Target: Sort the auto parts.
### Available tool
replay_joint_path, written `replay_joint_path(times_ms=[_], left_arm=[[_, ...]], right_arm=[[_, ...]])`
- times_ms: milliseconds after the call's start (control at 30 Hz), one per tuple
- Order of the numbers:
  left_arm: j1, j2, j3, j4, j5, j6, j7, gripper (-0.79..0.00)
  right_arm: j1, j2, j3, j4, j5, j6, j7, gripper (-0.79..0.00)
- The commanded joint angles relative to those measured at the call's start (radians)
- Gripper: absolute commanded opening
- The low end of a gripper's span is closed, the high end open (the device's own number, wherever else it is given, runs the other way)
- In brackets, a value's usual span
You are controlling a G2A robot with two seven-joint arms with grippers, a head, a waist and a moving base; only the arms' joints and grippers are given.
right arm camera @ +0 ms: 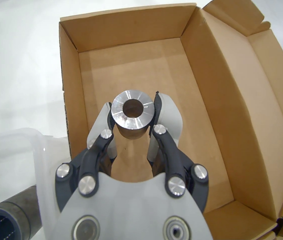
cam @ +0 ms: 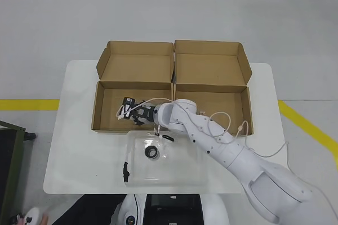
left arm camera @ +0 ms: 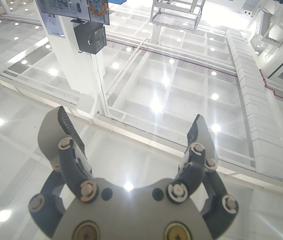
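My right gripper (right arm camera: pixel 132 112) is shut on a short silver metal bushing (right arm camera: pixel 133 113) with a round bore, held over the bare floor of the left cardboard box (right arm camera: pixel 141 63). From above, the same gripper (cam: pixel 129 112) sits inside the left box (cam: pixel 101 107). A dark cylindrical sleeve (right arm camera: pixel 5 219) lies in the clear plastic tray (right arm camera: pixel 18 141); in the top view it shows as a ring (cam: pixel 151 152), with a small black part (cam: pixel 125 171) at the tray's left edge (cam: pixel 136 179). My left gripper (left arm camera: pixel 131 128) points up at the ceiling, open and holding nothing.
A second cardboard box (cam: pixel 214 107) with raised lid flaps stands right of the first, both at the back of the white table (cam: pixel 79 157). A dark green frame (cam: pixel 3 163) stands off the table's left side.
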State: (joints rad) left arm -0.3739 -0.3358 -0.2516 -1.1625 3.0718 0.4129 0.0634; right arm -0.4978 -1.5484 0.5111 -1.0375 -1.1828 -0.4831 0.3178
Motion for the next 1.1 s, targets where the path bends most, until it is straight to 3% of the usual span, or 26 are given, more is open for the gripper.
replay_joint_path(times_ms=[0,400,467,567,667,767,867,967,1067], left_arm=[[0.000,0.000,0.000,0.000,0.000,0.000,0.000,0.000],[0.000,0.000,0.000,0.000,0.000,0.000,0.000,0.000],[0.000,0.000,0.000,0.000,0.000,0.000,0.000,0.000],[0.000,0.000,0.000,0.000,0.000,0.000,0.000,0.000],[0.000,0.000,0.000,0.000,0.000,0.000,0.000,0.000],[0.000,0.000,0.000,0.000,0.000,0.000,0.000,0.000],[0.000,0.000,0.000,0.000,0.000,0.000,0.000,0.000],[0.000,0.000,0.000,0.000,0.000,0.000,0.000,0.000],[0.000,0.000,0.000,0.000,0.000,0.000,0.000,0.000]], right_arm=[[0.007,-0.001,0.007,-0.002,-0.011,-0.006,0.006,-0.785],[0.000,-0.028,0.006,0.078,-0.015,-0.031,0.030,-0.782],[0.001,-0.033,0.005,0.091,-0.018,-0.033,0.031,-0.656],[0.003,-0.040,0.006,0.107,-0.021,-0.038,0.031,-0.563],[0.005,-0.045,0.009,0.119,-0.025,-0.043,0.029,-0.526],[0.007,-0.049,0.015,0.129,-0.028,-0.051,0.032,-0.428],[0.004,-0.051,0.028,0.132,-0.012,-0.059,0.027,-0.409],[0.003,-0.049,0.044,0.100,-0.011,-0.074,0.021,-0.234],[-0.011,-0.039,0.069,0.046,-0.015,-0.082,0.018,-0.126]])
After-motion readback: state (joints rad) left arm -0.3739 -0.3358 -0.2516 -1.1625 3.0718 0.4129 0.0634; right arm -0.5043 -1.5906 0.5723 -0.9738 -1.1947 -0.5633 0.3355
